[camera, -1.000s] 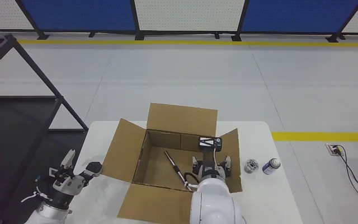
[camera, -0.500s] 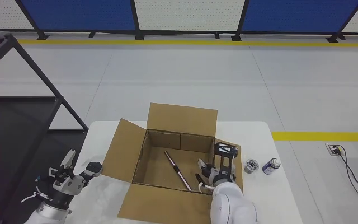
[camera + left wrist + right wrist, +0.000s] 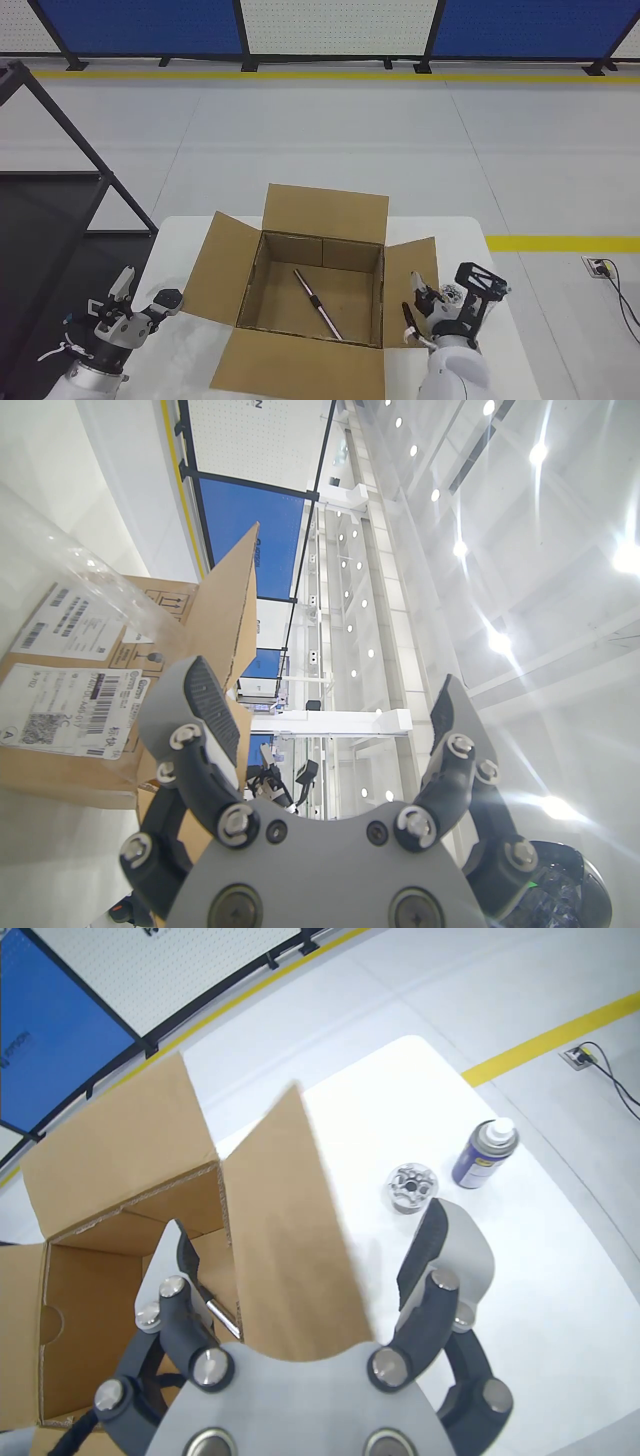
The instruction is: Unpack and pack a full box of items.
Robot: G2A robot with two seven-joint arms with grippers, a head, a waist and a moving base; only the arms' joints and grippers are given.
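The right gripper (image 3: 310, 1238) carries ribbed black pads (image 3: 422, 1248), its jaws apart and empty, tilted over the right flap at the box's 4 o'clock. The corrugated cardboard box (image 3: 322, 215) stands open on the smooth white worktop (image 3: 500, 1278), with a slim metal rod (image 3: 317, 303) lying diagonally inside. At its 3 o'clock stand a round metal hub (image 3: 411, 1188) and a blue spray can (image 3: 482, 1155). The left gripper (image 3: 325, 685), jaws apart, hangs at 8 o'clock.

Rod (image 3: 223, 1314) in full view from above
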